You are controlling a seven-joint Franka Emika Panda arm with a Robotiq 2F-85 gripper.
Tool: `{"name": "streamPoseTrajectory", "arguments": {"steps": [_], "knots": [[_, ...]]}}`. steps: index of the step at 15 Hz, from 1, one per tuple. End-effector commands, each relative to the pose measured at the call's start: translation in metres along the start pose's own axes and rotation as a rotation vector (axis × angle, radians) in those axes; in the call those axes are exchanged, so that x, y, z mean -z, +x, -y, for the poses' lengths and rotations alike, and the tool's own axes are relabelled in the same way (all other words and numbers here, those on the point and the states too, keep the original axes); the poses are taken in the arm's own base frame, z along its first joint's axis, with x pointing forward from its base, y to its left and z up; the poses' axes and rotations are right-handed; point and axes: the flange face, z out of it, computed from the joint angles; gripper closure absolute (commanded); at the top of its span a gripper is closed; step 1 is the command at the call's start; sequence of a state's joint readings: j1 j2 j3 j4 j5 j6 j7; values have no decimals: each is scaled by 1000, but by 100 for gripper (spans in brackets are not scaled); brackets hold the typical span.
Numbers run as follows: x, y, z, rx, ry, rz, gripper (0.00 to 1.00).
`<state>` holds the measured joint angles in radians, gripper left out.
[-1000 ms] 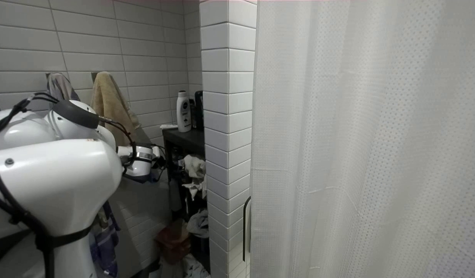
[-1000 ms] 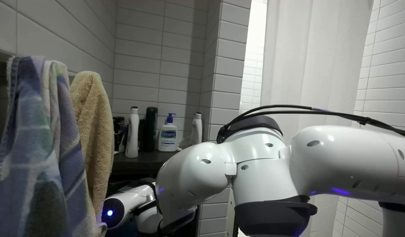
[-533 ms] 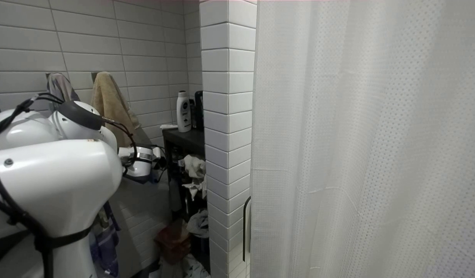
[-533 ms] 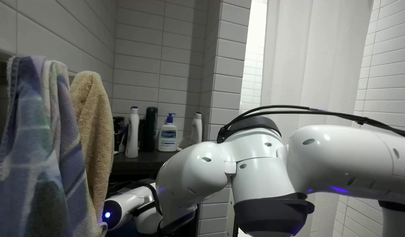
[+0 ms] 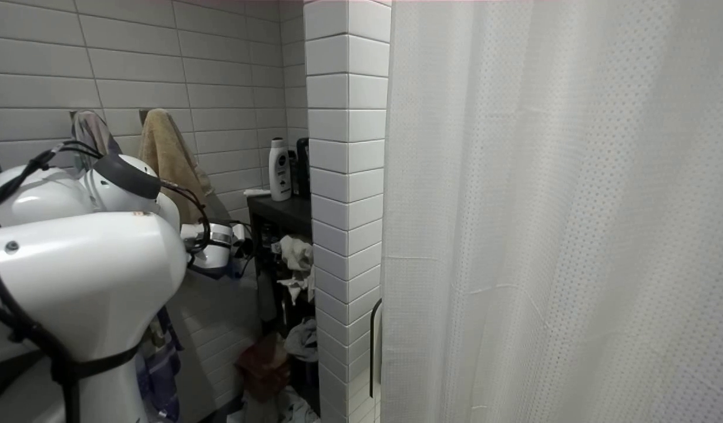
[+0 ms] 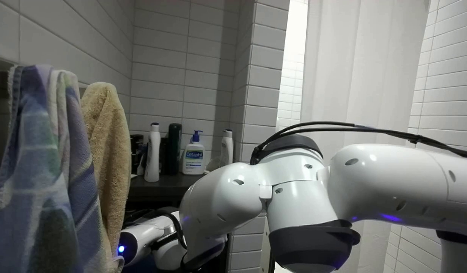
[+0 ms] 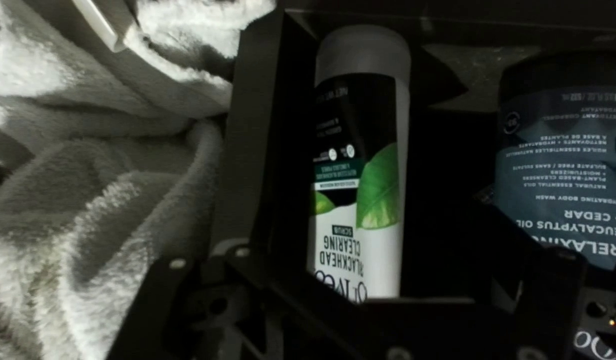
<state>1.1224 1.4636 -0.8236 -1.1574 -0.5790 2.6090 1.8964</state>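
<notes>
My gripper (image 7: 383,220) is dark and hard to see against the shelf in the wrist view. Its fingers look spread apart and hold nothing. A white, black and green scrub tube (image 7: 358,200) is between the fingers, closer to the left one, with its grey cap at the top of the picture and its lettering upside down. A teal body wash bottle (image 7: 563,175) is to the right, partly covered by the right finger. Contact cannot be told. In an exterior view my gripper (image 5: 244,244) is a small dark shape by the shelf unit (image 5: 279,205). It is hidden in an exterior view behind the arm (image 6: 225,201).
A pale fluffy cloth (image 7: 127,210) lies left of a dark shelf post (image 7: 255,110). Bottles, including a Cetaphil pump bottle (image 6: 194,159), stand on the shelf top. Towels (image 6: 106,144) hang near the arm. A tiled pillar (image 5: 346,194) and white curtain (image 5: 543,205) are beside it.
The arm's upper links have shifted slightly, rightward in an exterior view and leftward in an exterior view. The wrist has moved only a little. Bottles and towels look unmoved.
</notes>
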Motion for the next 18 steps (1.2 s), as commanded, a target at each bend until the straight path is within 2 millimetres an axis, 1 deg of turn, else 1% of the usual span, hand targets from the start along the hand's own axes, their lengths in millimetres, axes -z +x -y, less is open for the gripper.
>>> {"name": "streamPoseTrajectory", "arguments": {"steps": [1, 9, 18], "knots": [[-5, 6, 3, -3, 4, -27, 0], [-9, 4, 10, 25, 31, -27, 0], [-20, 3, 4, 43, -20, -44, 0]]}}
